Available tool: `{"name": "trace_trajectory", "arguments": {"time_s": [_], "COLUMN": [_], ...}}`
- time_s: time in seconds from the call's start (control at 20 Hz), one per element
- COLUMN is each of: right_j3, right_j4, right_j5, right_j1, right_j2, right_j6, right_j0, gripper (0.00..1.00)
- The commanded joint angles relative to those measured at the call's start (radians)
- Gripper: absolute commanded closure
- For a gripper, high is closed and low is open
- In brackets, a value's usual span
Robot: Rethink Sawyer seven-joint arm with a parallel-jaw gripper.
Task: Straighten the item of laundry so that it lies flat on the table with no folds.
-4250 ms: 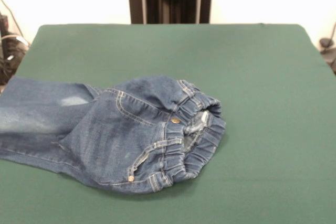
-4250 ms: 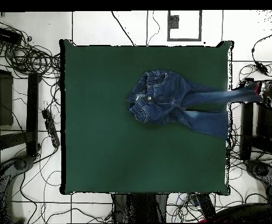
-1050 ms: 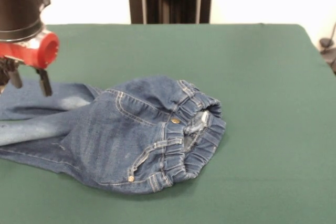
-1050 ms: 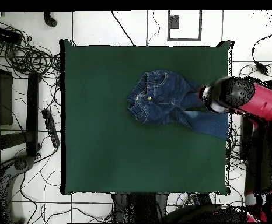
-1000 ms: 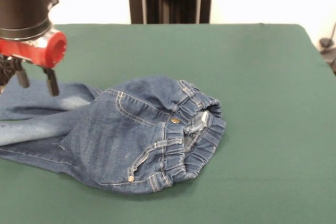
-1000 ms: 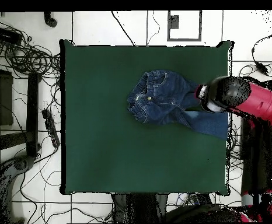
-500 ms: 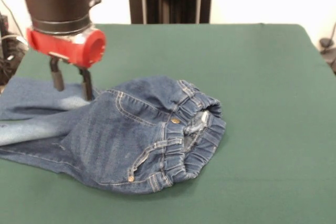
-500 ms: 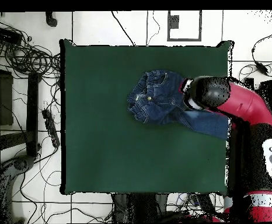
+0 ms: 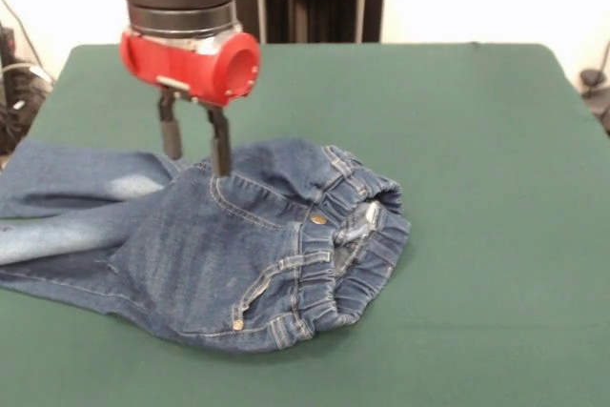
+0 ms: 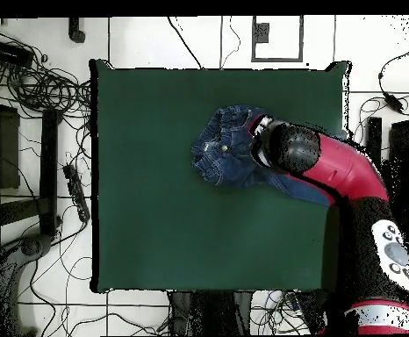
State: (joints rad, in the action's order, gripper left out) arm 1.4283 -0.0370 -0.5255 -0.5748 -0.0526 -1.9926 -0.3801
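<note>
Jeans [image 9: 238, 254]: bunched on the green table [image 9: 477, 140], not flat; the gathered waistband [image 9: 348, 245] is rumpled and turned toward the right of the front view, with the brass button [image 9: 318, 219] showing.
Legs: run off to the left of the front view, one with a pale faded patch [image 9: 133, 183], reaching the table's edge.
Gripper [image 9: 195, 150]: released, its two dark fingers [image 9: 220, 145] parted with a clear gap, holding nothing.
Contact: the fingertips hover well above the seat of the jeans, just behind the waistband; they do not touch the cloth.
Arm [image 10: 331, 171]: in the overhead view it reaches across the legs, covering part of them.
Table: bare green cloth all round the jeans.
</note>
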Motion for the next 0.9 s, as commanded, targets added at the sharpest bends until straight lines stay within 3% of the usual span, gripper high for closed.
{"name": "trace_trajectory", "arguments": {"time_s": [0.05, 0.3, 0.9], "right_j3": [0.185, 0.151, 0.114], "right_j4": [-0.111, -0.207, -0.3], "right_j5": [0.017, -0.041, -0.105], "right_j1": [0.03, 0.08, 0.154], "right_j2": [0.022, 0.107, 0.204], "right_j6": [-0.357, -0.506, -0.661], "right_j0": [0.119, 0.216, 0.364], "gripper": [0.0, 0.0, 0.0]}}
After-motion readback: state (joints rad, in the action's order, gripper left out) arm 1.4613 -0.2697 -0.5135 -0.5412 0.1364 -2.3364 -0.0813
